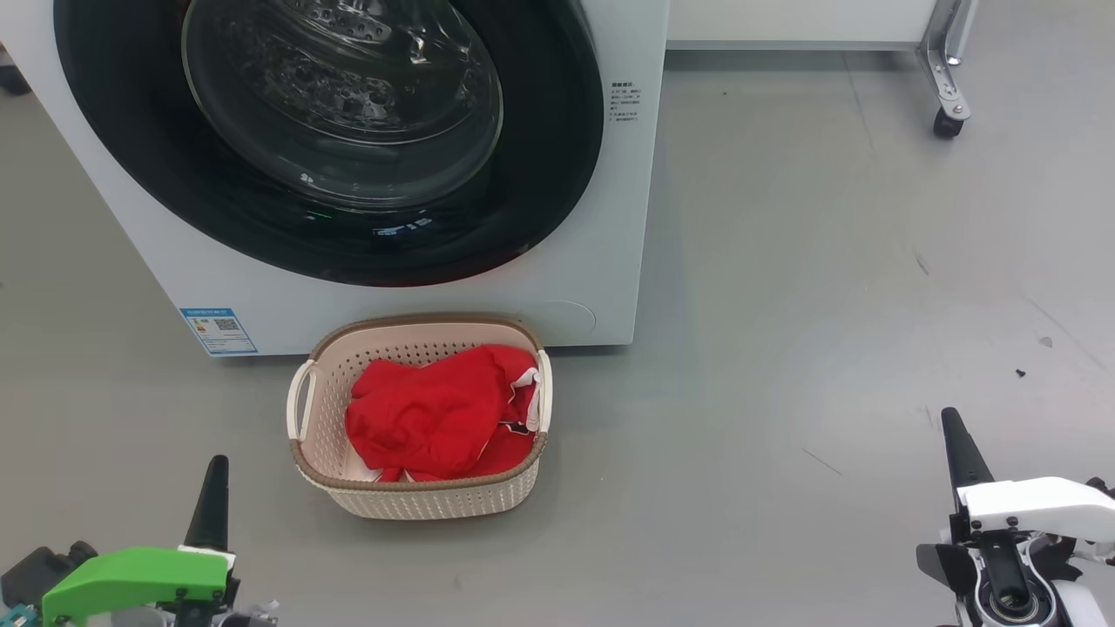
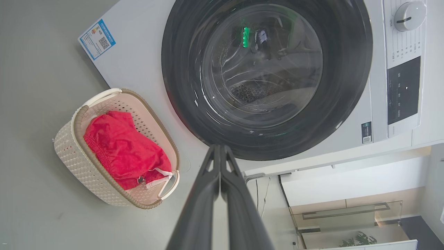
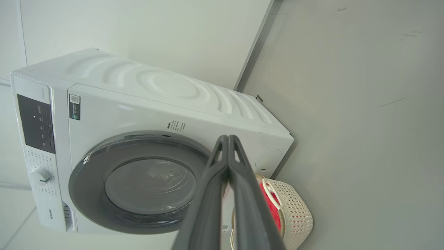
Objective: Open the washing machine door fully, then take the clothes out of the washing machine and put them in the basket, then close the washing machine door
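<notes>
Fingers of the left end effector are seen pressed together into one dark spike at the lower left of the head view. They are pointed up that view toward the washing machine, and nothing is pinched between them. A green housing is carried behind them. In the left wrist view the same closed tips are aimed at the lower rim of the door.

A blue sticker is fixed low on the machine's front. Just to its right, the basket is set on the floor, close against the machine's base. Its long axis is laid parallel to that front, with a handle at each end. The clothes are heaped inside it, bunched toward its right end.

The door is shut flat against the machine and faces the robot.

At the lower right, well apart from the basket, the right end effector is likewise held closed and empty, pointed up the view, with a white housing behind it.
</notes>
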### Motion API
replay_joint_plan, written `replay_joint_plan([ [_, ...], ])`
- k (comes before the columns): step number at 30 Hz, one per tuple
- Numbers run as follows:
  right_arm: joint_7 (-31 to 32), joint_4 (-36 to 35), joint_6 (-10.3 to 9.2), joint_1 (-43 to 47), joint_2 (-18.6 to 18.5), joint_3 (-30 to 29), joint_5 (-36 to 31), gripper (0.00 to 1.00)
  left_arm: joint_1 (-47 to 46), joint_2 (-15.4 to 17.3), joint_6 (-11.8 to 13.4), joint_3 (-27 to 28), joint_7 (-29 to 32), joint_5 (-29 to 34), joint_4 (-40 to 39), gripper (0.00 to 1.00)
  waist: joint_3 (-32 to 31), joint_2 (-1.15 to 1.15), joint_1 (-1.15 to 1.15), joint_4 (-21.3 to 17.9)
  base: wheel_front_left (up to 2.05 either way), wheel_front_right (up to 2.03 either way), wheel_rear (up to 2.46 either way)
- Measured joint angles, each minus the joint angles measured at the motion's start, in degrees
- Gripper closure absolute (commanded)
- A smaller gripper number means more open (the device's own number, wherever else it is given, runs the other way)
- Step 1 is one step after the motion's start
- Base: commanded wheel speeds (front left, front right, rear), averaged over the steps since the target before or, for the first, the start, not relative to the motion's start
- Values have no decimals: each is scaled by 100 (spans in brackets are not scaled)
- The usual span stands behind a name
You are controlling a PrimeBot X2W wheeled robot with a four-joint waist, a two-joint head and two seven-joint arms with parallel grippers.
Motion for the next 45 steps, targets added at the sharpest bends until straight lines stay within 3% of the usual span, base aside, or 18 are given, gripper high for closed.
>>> replay_joint_plan([
  [19, 348, 67, 59, -63, -30, -204, 1529, 100, -34, 9, 0, 145, 386, -1429, 11, 100, -98, 0, 0, -34, 0, 0, 0],
  [45, 356, 73, 86, -65, -34, -226, 1624, 100, -79, 12, 0, 155, 393, -1467, 11, 100, -98, 0, 0, -35, 0, 0, 0],
])
